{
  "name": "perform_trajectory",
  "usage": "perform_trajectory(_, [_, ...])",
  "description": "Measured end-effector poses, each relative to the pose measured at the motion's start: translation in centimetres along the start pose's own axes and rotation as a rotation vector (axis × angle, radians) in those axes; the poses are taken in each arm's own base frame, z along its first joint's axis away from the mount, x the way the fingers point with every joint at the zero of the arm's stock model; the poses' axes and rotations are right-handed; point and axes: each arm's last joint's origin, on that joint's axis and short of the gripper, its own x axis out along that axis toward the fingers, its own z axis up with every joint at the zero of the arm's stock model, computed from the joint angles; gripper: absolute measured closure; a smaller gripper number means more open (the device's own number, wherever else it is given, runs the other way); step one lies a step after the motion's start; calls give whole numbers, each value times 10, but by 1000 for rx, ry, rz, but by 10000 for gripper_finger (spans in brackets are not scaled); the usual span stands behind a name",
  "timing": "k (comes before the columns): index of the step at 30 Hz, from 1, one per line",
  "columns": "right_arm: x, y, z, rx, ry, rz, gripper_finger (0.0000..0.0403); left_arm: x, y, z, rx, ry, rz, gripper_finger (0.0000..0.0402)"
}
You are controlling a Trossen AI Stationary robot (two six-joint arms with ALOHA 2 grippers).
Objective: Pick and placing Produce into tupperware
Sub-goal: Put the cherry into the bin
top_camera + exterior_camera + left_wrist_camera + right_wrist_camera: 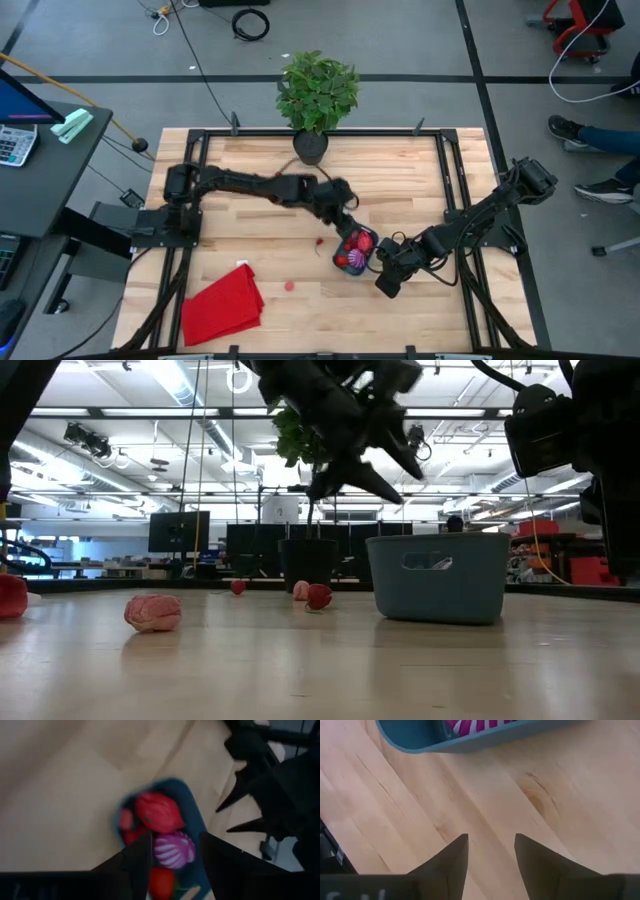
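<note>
The teal tupperware [352,262] stands on the table right of centre and also shows in the low view [435,578]. In it lie a large red piece [157,812], the purple-and-white striped piece [174,850] and other red pieces. My left gripper [175,837] hangs open and empty just above the tub [347,222]. My right gripper [491,837] is open and empty above bare wood by the tub's right near side [383,280]. Loose pieces rest on the table: a small red one [319,241] and a pink one [290,285].
A red cloth [222,300] lies at the near left. A potted plant [312,140] stands at the far edge. In the low view, further loose pieces [152,612] [318,596] lie left of the tub. A person's legs [600,140] show beyond the table's right side.
</note>
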Motion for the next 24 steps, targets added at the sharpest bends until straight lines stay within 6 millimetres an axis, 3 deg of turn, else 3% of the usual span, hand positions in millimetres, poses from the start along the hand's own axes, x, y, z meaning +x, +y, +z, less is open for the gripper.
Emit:
perform_trajectory(7, [0,0,0,24,-4,-1,233,-54,36,23,93,72,152,250])
perform_trajectory(14, [0,-1,1,34,-39,-15,233,-97,79,17,141,307,454,270])
perform_trajectory(19, [0,-1,5,48,-52,-14,233,-118,107,18,176,410,694,283])
perform_trajectory(24, [0,-4,14,81,-66,-16,233,-134,136,30,129,432,736,289])
